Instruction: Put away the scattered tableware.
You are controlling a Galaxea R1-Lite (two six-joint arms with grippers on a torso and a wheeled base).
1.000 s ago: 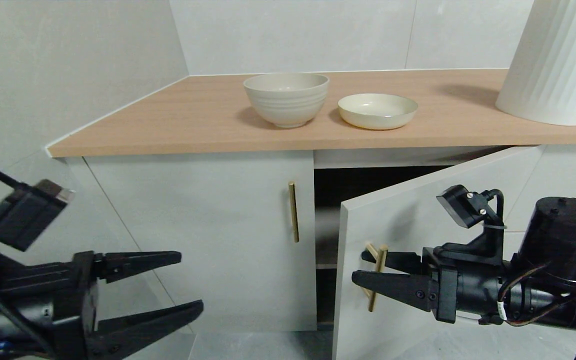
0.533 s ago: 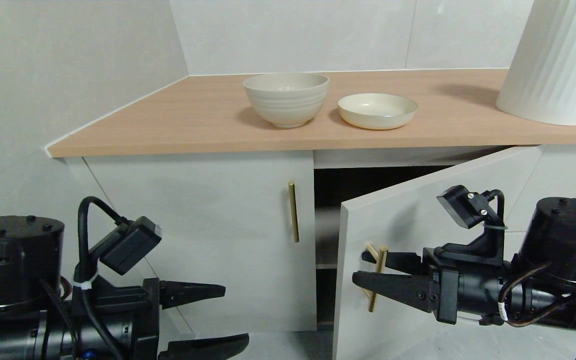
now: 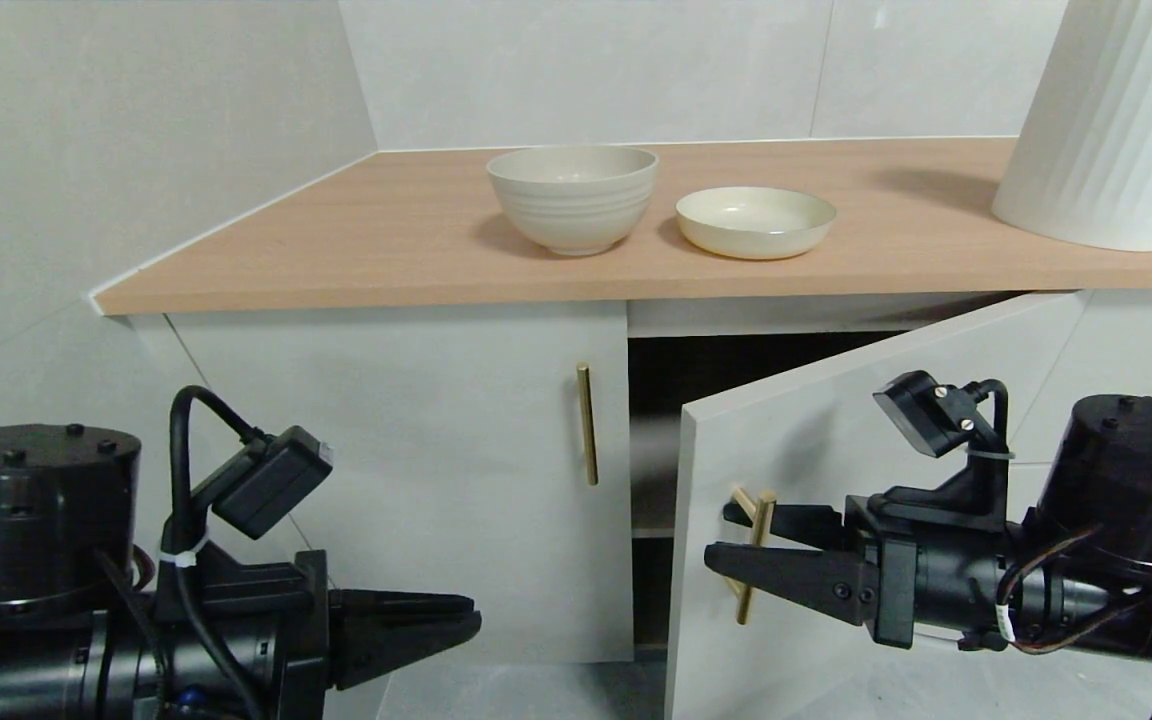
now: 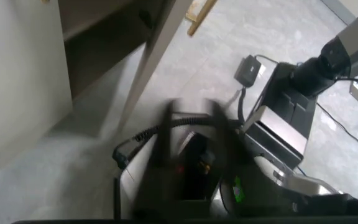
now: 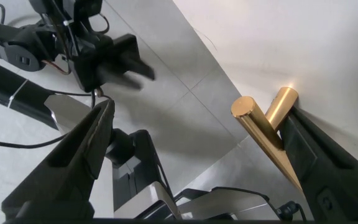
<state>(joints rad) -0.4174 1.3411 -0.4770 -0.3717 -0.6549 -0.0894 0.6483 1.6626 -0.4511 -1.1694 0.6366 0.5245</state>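
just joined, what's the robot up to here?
The right gripper is at the handle of the right door, with a finger on each side of it and not clamped. That door stands partly open. The left gripper is shut on nothing, low in front of the closed left door. The bowl and dish sit side by side on the counter, untouched.

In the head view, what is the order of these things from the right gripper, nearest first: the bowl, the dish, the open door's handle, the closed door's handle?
1. Open door's handle, at the right gripper.
2. Closed door's handle, to its left.
3. Dish, on the counter above.
4. Bowl, left of the dish.
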